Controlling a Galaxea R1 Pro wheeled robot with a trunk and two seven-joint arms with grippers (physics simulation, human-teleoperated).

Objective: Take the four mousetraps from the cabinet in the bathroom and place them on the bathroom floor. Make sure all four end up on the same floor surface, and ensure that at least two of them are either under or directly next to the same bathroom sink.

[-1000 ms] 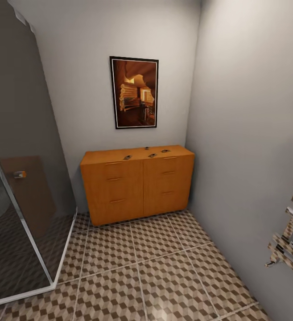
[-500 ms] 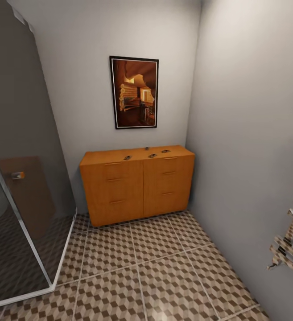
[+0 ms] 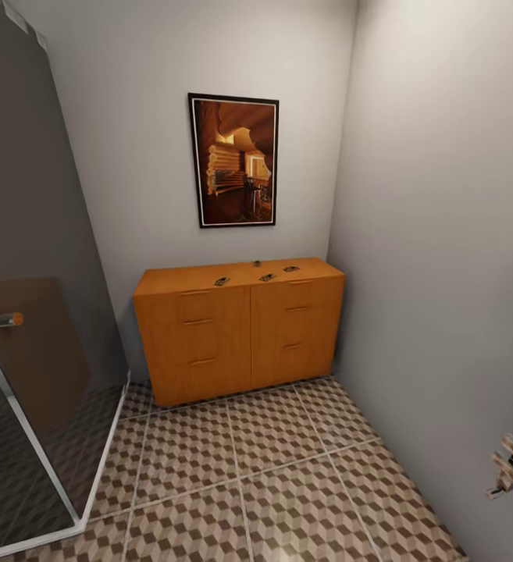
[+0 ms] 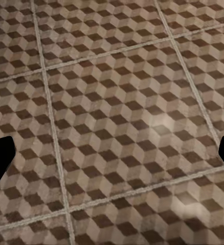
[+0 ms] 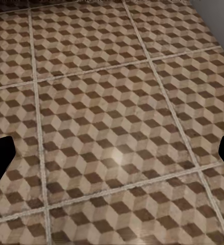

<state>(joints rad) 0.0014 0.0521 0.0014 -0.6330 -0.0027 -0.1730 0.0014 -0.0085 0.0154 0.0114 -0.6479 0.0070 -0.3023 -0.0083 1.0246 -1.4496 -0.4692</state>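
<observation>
**Four mousetraps on the cabinet top, well apart from both sets of jaws**

Four mousetraps are seen in the head view on top of the orange-brown cabinet (image 3: 240, 328), which stands against the far wall in the corner: one (image 3: 222, 281) near the middle, one (image 3: 267, 277) to its right, one (image 3: 290, 269) further right, and one (image 3: 257, 263) toward the back edge. They are too small for their parts to be made out. A framed picture (image 3: 234, 162) is hung above the cabinet; no writing can be read on it. A glass shower screen (image 3: 30, 375) is seen at the left.

The bathroom floor (image 3: 272, 476) of cube-patterned tiles lies between robot and cabinet. In the left wrist view the left gripper (image 4: 112, 158) is shown with jaws spread wide over bare tiles, nothing held. In the right wrist view the right gripper (image 5: 112, 158) is likewise spread wide and empty above the floor.
</observation>
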